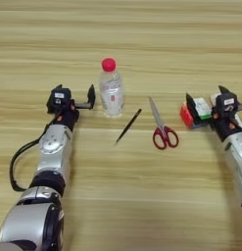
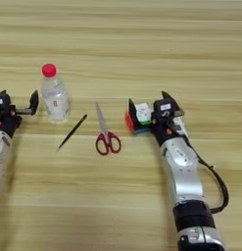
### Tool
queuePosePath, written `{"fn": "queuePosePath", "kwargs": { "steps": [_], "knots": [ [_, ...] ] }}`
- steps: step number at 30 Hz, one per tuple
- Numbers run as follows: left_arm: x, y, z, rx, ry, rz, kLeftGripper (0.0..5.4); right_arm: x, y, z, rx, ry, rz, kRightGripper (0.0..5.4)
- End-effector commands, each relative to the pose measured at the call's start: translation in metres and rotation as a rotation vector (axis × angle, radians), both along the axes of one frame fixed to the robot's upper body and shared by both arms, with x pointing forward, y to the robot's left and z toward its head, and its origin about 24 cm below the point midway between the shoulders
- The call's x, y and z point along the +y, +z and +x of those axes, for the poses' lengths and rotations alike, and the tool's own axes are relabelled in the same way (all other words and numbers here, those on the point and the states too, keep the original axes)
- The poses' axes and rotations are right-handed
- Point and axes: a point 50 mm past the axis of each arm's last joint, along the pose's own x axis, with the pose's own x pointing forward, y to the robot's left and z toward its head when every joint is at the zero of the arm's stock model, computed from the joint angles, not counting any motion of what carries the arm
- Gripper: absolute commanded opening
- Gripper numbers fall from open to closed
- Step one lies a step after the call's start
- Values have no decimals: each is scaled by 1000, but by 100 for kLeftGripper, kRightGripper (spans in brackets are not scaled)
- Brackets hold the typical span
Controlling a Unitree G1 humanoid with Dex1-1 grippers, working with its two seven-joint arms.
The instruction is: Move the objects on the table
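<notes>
Right gripper (image 2: 142, 113) is at the puzzle cube (image 2: 138, 119), right side of the worktop (image 1: 142, 44); one black finger stands on the cube's left face, the other up behind the gripper head, so the fingers look spread around the cube. Can't tell if they are actually pressing on it or only bracketing it. The white remote control (image 2: 181, 126) is mostly hidden behind the right wrist, only a sliver shows just beside the cube. Left gripper (image 1: 76, 100) sits left of the clear bottle (image 1: 111, 92), fingers apart, the near finger tip just beside the bottle wall, not around it. Bottle upright, red cap on top. Thin black pen (image 1: 128, 126) lies slanted just in front of the bottle, red-handled scissors (image 1: 161, 128) lie closed between pen and cube, blades pointing away from the robot. Judged step: right arm is releasing the cube, left arm is staged for the bottle. Next move for the right needs the fingers to let go of the cube, then move on to the remote. Left would need to shift sideways so the bottle sits between its fingers before closing; a nudge from the one finger could tip it.
</notes>
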Motion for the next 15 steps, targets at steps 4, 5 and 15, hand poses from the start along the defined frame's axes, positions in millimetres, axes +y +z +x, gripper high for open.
{"fn": "queuePosePath", "kwargs": {
  "steps": [4,5,15],
  "knots": [
    [-3,3,3,-6,-10,16,540,-27,1,-1,18,-104,-27,538],
    [-3,3,3,-6,-10,16,540,-30,0,-1,24,-117,-29,538],
    [-3,3,3,-6,-9,18,540,-58,-10,5,107,-239,-67,538]
  ]
}}
